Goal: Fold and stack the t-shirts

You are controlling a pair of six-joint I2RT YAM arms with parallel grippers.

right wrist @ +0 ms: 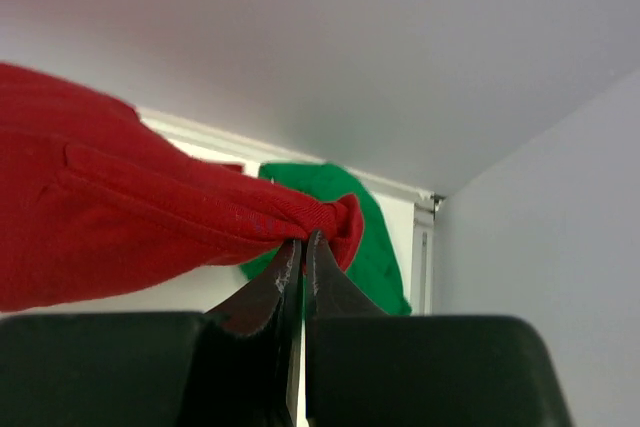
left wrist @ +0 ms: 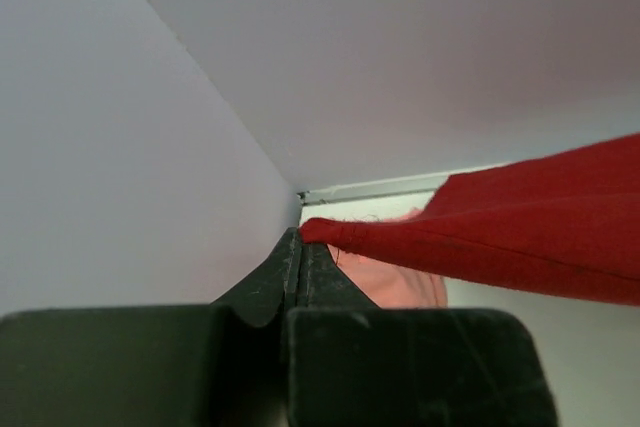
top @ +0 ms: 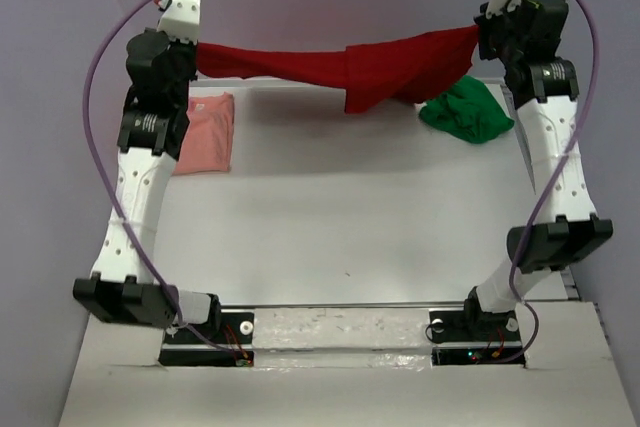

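Note:
A dark red t-shirt (top: 385, 65) hangs stretched in the air across the back of the table, pinched at each end. My left gripper (top: 197, 53) is shut on its left corner (left wrist: 330, 231), fingertips (left wrist: 298, 239) pressed together. My right gripper (top: 478, 35) is shut on the right end (right wrist: 335, 219), where the cloth bunches over the tips. A salmon pink t-shirt (top: 205, 133) lies folded on the table at the back left, beneath the left arm, also seen under the red cloth (left wrist: 400, 282). A bright green t-shirt (top: 466, 110) lies crumpled at the back right (right wrist: 375, 237).
White walls close in the table at the back and on both sides. A metal rail (left wrist: 370, 189) runs along the far table edge. Purple cables (top: 95, 97) loop out from both arms. The arm bases (top: 340, 332) sit at the near edge.

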